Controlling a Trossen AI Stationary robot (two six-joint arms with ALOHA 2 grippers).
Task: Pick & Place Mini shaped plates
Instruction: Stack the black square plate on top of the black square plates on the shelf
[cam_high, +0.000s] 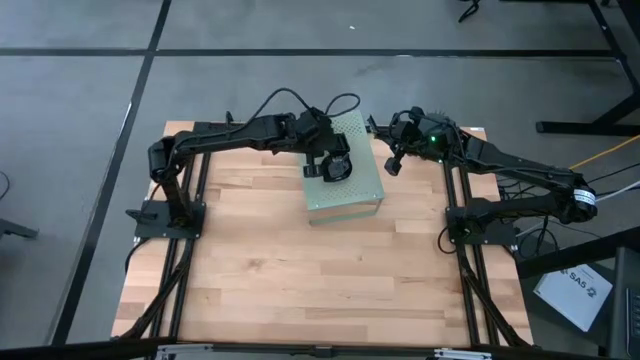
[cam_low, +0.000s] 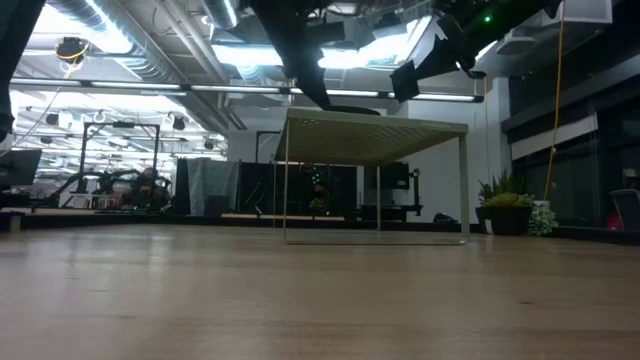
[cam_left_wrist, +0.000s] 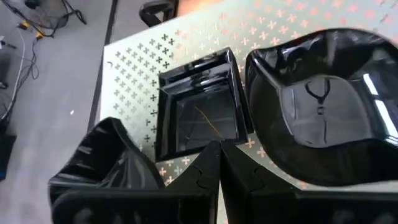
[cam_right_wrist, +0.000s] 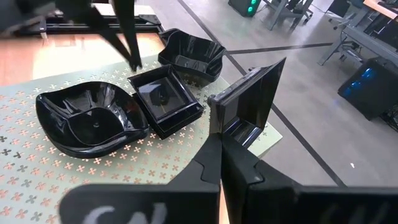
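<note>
**Clerk:** Item one, left side?

**Checker:** Left gripper (cam_high: 335, 168), over the box (cam_high: 345, 195), which sat at the far middle of the table (cam_high: 300, 290). Fingers were pressed shut, with nothing between them. It hung just above the plates.

**Clerk:** Plates on the box?

**Checker:** Three were counted in the right wrist view, all lying flat on the perforated top, rims up. There was a large wavy plate (cam_right_wrist: 93, 118). The square plate (cam_right_wrist: 165, 99) lay next to it, touching or nearly so. The small wavy plate (cam_right_wrist: 189, 53) was beyond that, at the box's corner.

**Clerk:** Right side?

**Checker:** Right gripper (cam_high: 393, 163), raised just beside the box's right edge. Its fingers were closed on the wall of a fourth plate (cam_right_wrist: 249, 102). This one was square too, and it was held on edge in the air, not resting on anything.

**Clerk:** Any plates elsewhere on the table?

**Checker:** None showed in the high view, where the bare wood carried only the box and the arm mounts.

**Clerk:** Progress, then?

**Checker:** I judged it part done. Three plates were on the box and one was in transit. Whether the fourth was coming to the box or leaving it could not be told. No stock of further plates was in sight, so what was left could not be counted. At the least, the fourth plate had to be put down and released.
</note>
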